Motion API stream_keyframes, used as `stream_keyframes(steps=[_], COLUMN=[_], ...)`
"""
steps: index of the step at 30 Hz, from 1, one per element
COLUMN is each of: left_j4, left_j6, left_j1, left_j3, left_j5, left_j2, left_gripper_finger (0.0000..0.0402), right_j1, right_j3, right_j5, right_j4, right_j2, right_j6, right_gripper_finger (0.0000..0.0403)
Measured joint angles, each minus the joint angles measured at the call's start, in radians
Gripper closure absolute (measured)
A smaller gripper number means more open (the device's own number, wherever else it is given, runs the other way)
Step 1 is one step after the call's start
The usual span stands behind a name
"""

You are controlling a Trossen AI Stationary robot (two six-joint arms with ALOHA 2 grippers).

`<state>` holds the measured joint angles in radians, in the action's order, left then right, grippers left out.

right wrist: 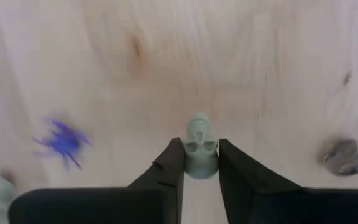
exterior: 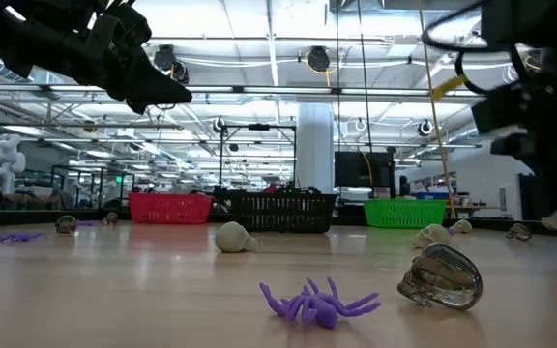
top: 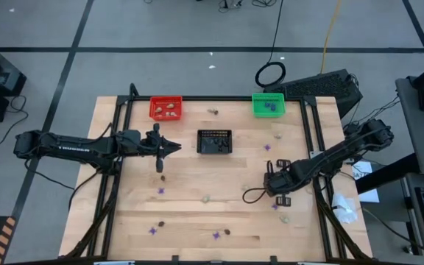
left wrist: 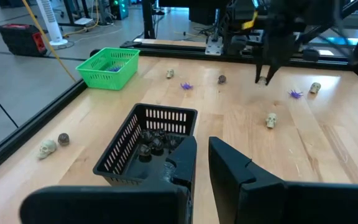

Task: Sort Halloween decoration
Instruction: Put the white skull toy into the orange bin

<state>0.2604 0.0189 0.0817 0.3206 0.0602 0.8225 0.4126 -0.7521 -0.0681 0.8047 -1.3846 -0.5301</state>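
Beige, skull-shaped and tiny, one pale lump (right wrist: 199,149) sits squarely between the right gripper's (right wrist: 200,163) fingers: they close on its crown from both sides, and its jaw pokes out ahead of the fingertips. Its long axis runs straight forward along the line of the fingers. So the right fingers are gripping this skull, hanging over the wooden table (top: 197,210) with a purple spider (right wrist: 61,142) off to one side of them and a dark skull (right wrist: 344,155) off to the other.

My guess is that the carry turns on the red basket (top: 166,108), which already holds pale pieces; it lies far across the table from these fingers, at the far edge on the left arm's side. The left gripper (top: 169,148) is much nearer to it. The green basket (top: 268,104), with purple things in it, stands closer to the right arm.

The left fingers hover with a narrow gap and nothing in it; just ahead of and below them is the black basket (left wrist: 146,146) with dark bits inside.

More purple, pale and dark trinkets lie scattered on the table, well clear of both pairs of fingers.

White lettering runs along the left arm, too small to read.
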Motion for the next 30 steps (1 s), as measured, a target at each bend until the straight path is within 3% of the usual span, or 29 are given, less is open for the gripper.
stream_keyframes(steps=[6, 12, 16, 30], left_j4=[0.000, 0.001, 0.001, -0.009], left_j6=[0.000, 0.000, 0.000, -0.007], left_j1=[0.000, 0.000, 0.000, 0.000], left_j3=[0.000, 0.000, 0.000, 0.000], left_j5=[0.000, 0.000, 0.000, 0.000], left_j2=[0.000, 0.000, 0.000, 0.000], left_gripper_finger=[0.0366, 0.0366, 0.0366, 0.0366], right_j1=[-0.045, -0.196, -0.331, -0.629], right_j3=[-0.130, -0.256, -0.331, -0.722], right_j5=[-0.121, -0.220, -0.219, -0.063], right_j4=[-0.001, -0.065, -0.119, -0.105], right_j2=[0.000, 0.000, -0.044, -0.509], right_j6=[-0.045, -0.017, 0.087, 0.442], right_gripper_finger=[0.0346, 0.0345, 0.0345, 0.0344])
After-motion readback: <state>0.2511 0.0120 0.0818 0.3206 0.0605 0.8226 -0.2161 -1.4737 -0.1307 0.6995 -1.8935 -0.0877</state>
